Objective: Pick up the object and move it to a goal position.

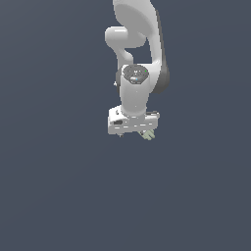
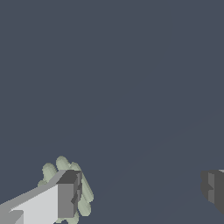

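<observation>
The object is a small pale sage-green lumpy item with rounded lobes. In the wrist view it lies right at one finger, which covers part of it; its lobes show around that finger. The other finger stands far off, so the jaws are wide apart and nothing sits between them. In the exterior view the object peeks out under the white hand, at the hand's right end. My gripper hangs low on the white arm, its fingers mostly hidden by the hand. I cannot tell if the finger touches the object.
A plain dark grey-blue surface fills both views. The white arm rises above the hand toward the top of the exterior view. No other objects or goal marker show.
</observation>
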Robot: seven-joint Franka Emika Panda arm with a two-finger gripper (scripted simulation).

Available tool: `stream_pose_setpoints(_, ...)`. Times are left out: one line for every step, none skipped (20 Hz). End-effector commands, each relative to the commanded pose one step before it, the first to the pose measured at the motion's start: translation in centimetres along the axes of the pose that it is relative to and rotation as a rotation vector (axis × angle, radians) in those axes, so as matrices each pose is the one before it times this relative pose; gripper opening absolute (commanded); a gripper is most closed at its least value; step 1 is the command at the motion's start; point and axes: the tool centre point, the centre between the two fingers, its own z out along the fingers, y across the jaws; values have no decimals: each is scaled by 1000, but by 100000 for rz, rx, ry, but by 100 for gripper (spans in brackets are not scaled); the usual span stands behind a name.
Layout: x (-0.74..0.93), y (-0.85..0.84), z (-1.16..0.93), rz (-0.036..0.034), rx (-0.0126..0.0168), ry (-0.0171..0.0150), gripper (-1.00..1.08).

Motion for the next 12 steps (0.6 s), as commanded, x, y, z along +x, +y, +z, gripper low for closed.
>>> stream_pose_setpoints(-843,-1229,1139,-5244,-389,-20,100)
stream_pose_setpoints(-389,-588,516,-2486,-168,18,100)
stream_pose_setpoints(-417,-642,543,-2681,-163,23,100)
stream_pose_setpoints(-445,-698,568,-2877,-153,29,100)
stream_pose_setpoints(-473,-756,590,-3075,-139,36,100)
stream_pose_setpoints(-488,-799,596,-3201,-119,44,100)
stream_pose_setpoints(-460,-775,552,-3058,-88,49,100)
stream_pose_setpoints(-429,-741,506,-2885,-60,53,100)
stream_pose_setpoints(-398,-706,462,-2709,-37,56,100)
stream_pose_setpoints(-367,-667,420,-2531,-17,58,100)
stream_pose_setpoints(-336,-626,381,-2350,-1,59,100)
stream_pose_setpoints(-306,-584,343,-2169,12,59,100)
